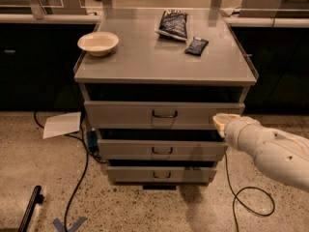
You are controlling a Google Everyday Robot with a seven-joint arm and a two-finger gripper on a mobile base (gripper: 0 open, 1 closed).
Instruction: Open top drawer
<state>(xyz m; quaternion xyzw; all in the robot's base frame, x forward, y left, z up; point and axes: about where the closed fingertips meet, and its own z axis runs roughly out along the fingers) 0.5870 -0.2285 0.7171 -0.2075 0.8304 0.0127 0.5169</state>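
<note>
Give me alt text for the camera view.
The robot's cream pincer sits at the right end of the wide grey metal top drawer front. On the grey cabinet top lie a white round bowl, a large dark packet and a smaller dark packet.

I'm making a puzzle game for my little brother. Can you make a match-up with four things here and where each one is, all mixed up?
Things:
1. bowl
2. sheet of paper
3. gripper
4. small dark packet

Places:
A. on the floor, left of the cabinet
B. at the right end of the top drawer front
C. on the cabinet top, right side, near the bigger bag
D. on the cabinet top, left side

Pairs: 1-D, 2-A, 3-B, 4-C.
</note>
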